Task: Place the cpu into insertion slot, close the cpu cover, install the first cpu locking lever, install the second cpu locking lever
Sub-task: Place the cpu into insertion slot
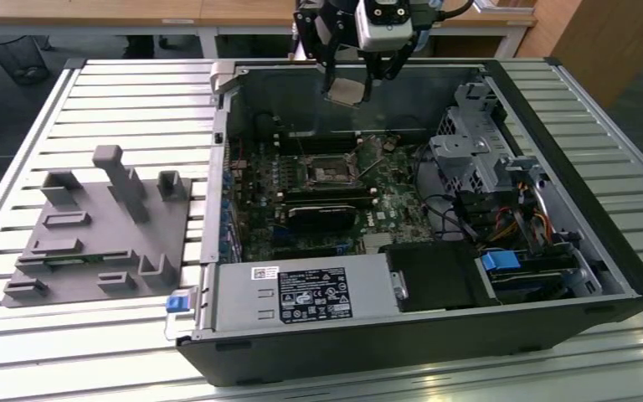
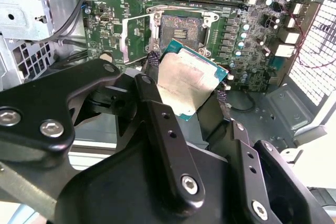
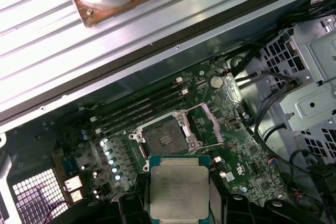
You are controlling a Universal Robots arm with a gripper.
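Observation:
My gripper (image 1: 353,84) hangs over the far part of the open computer case, shut on the cpu (image 1: 347,92). In both wrist views the cpu (image 2: 189,82) (image 3: 176,190) sits between the two black fingers (image 2: 153,59), silvery face showing, green edge around it. The insertion slot (image 1: 327,173) (image 2: 181,30) (image 3: 163,140) lies bare on the green board, well below the cpu and apart from it. The cpu cover (image 3: 207,124) (image 2: 134,38) stands swung open beside the slot.
The case (image 1: 589,251) lies on a slatted metal table with a grey fixture block (image 1: 98,226) at the exterior view's left. Inside are a power supply (image 1: 299,293), a drive cage (image 1: 478,151), cables and memory slots (image 3: 142,106) near the socket.

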